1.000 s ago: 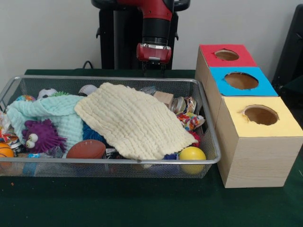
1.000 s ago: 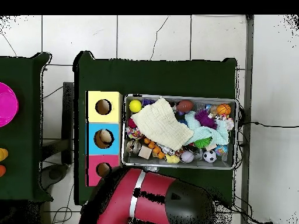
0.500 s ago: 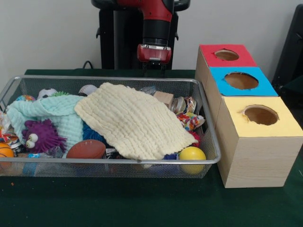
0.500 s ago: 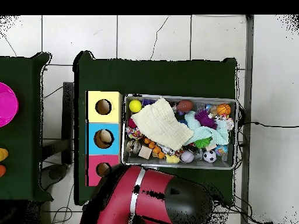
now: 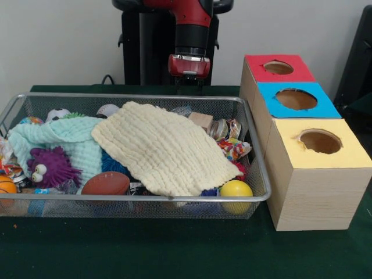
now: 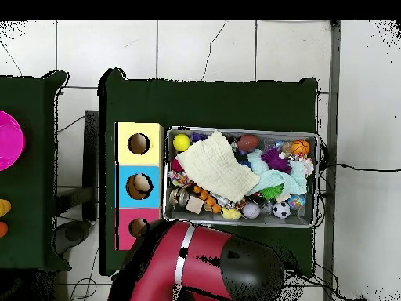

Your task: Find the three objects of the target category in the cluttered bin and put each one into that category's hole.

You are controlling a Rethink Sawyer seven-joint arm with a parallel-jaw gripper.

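Observation:
The bin (image 5: 145,197) is a silver wire-mesh basket full of toys; it also shows in the overhead view (image 6: 317,180). A cream cloth (image 5: 163,148) lies over its middle and a mint cloth (image 5: 70,139) over its left part. Around them lie a purple fuzzy toy (image 5: 49,165), a brown football (image 5: 106,183), a yellow ball (image 5: 236,189) and a wooden block (image 5: 201,121). My gripper (image 5: 189,84) hangs empty just behind the bin's far rim, apart from the toys. In the overhead view the red arm (image 6: 204,266) hides it.
Three wooden boxes with round holes stand right of the bin: red top (image 5: 256,63) farthest, blue top (image 5: 270,93) in the middle, yellow top (image 5: 343,154) nearest. In the overhead view the blue box's hole (image 6: 139,186) holds something pale. An orange basketball (image 5: 6,186) lies at the bin's left end.
The arm has shifted only slightly behind the bin. Nothing in the bin has moved.

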